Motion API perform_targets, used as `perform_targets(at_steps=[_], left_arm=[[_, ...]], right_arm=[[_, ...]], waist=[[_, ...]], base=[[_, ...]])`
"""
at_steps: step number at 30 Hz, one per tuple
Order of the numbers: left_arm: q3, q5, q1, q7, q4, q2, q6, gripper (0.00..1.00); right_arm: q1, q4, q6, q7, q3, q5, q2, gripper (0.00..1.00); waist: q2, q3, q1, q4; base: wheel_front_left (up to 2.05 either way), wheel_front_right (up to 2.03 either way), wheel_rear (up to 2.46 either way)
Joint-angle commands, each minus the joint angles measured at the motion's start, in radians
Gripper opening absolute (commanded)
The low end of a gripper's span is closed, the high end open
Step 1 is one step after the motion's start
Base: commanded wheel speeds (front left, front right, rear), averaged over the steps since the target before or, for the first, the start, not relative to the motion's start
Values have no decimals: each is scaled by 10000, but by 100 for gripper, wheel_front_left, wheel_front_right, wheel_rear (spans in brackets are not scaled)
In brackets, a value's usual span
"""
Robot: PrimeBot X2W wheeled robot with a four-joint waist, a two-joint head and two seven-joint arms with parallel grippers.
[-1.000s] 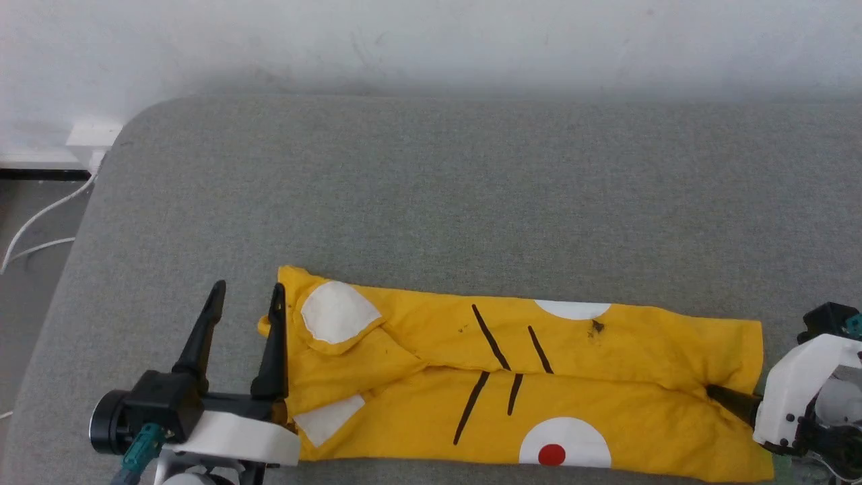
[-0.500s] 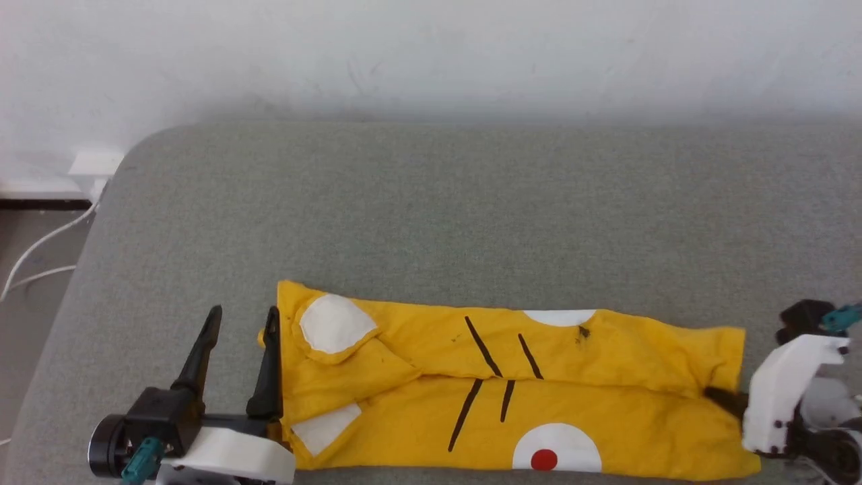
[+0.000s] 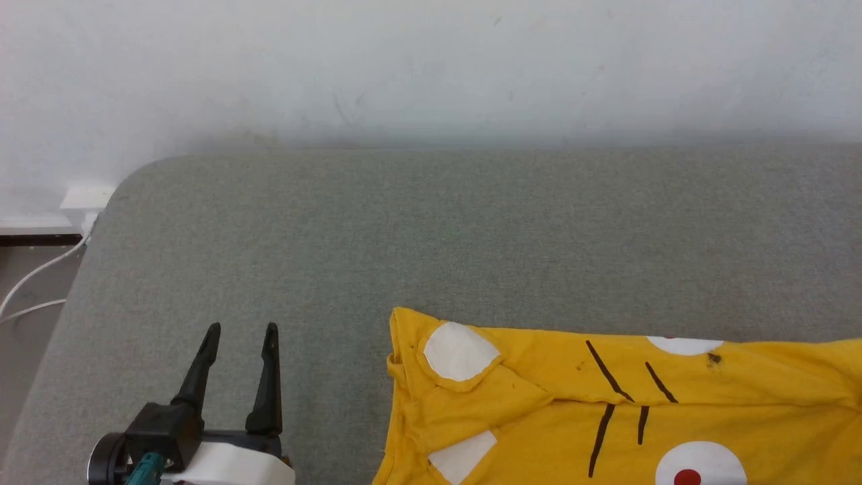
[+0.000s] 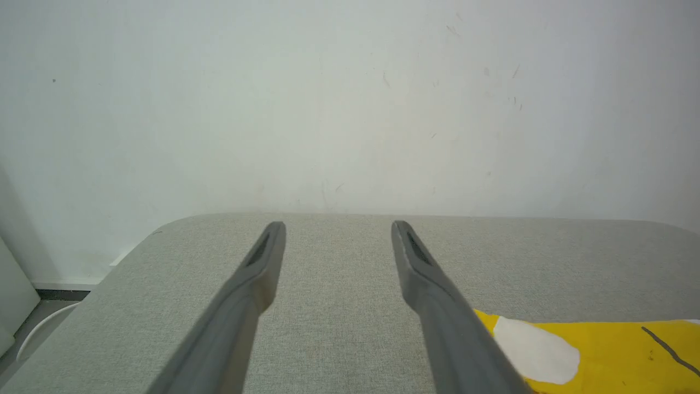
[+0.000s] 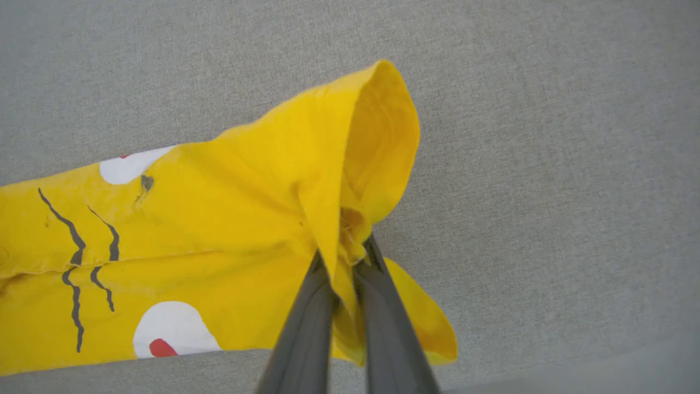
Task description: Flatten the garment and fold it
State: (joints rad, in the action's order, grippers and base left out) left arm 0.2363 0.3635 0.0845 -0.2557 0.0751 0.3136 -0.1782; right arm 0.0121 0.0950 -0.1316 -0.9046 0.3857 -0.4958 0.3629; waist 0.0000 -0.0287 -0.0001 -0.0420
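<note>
Grey padded surface (image 3: 471,236) with a rounded corner, set against a scuffed white wall (image 3: 431,67).

Nearest in the head view, at lower left: left gripper (image 3: 242,328), jaws spread wide, holding nothing, over bare grey fabric and well apart from the garment (image 3: 606,404). To its right, lying lengthwise along the near edge and running off the right side of that view: the yellow T-shirt, folded into a long band, with a small flap bearing a white patch at its left end.

Left wrist view looking low along the open fingers: bare surface in the gap between them up to the far edge, a yellow corner with one white patch at lower right, wall beyond.

Right wrist view supplying the shirt's other end: right gripper (image 5: 345,257), jaws closed on the cloth, a pinch of yellow fabric caught between the fingers, the end bunched up into a hood-like fold with grey surface all round it.

Counted, near to far: two grippers; one garment. On its print in the head view, four white patches, one red dot, four black lines; in the right wrist view, two white patches, one red dot, four black lines, one dark spot. Off the surface's left corner: two white cable strands (image 3: 34,289) below one white box (image 3: 84,199) at the foot of the wall.
</note>
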Motion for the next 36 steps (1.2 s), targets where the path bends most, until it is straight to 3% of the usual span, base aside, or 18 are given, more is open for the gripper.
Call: perform_targets(at_steps=[1,3,10,16,25,34,36], left_arm=[[-13,59,159,2,63,-10,-74,100],[-17,107,186,11,90,-26,-89,100],[34,162,174,54,136,-37,-117,100],[74,181,82,71,113,-49,-131,100],[338,154,-450,97,-107,-92,74,100],[494,157,-918,33,-441,-296,235,100],[484,166,-957,15,-513,-336,256,100]], right_arm=[[-75,-223,9,-21,202,40,-121,0],[-113,-424,9,-201,227,-16,-358,0],[13,-1413,9,-1779,-535,-2216,-2480,0],[185,-1483,9,-1934,-1680,-3873,-3066,0],[1332,617,9,943,-5346,-6336,-3123,0],[2741,3199,9,3822,-7925,-5645,-3125,0],[2989,3724,9,4410,-8286,-5549,-3125,44]], waist=[[0,14,1,43],[0,21,1,69],[0,32,1,70],[0,-31,1,54],[0,-263,1,-286],[0,-595,1,-672],[0,-661,1,-693]], base=[[0,0,0],[0,0,0],[0,0,0],[0,0,0],[0,0,0],[0,0,0],[0,0,0]])
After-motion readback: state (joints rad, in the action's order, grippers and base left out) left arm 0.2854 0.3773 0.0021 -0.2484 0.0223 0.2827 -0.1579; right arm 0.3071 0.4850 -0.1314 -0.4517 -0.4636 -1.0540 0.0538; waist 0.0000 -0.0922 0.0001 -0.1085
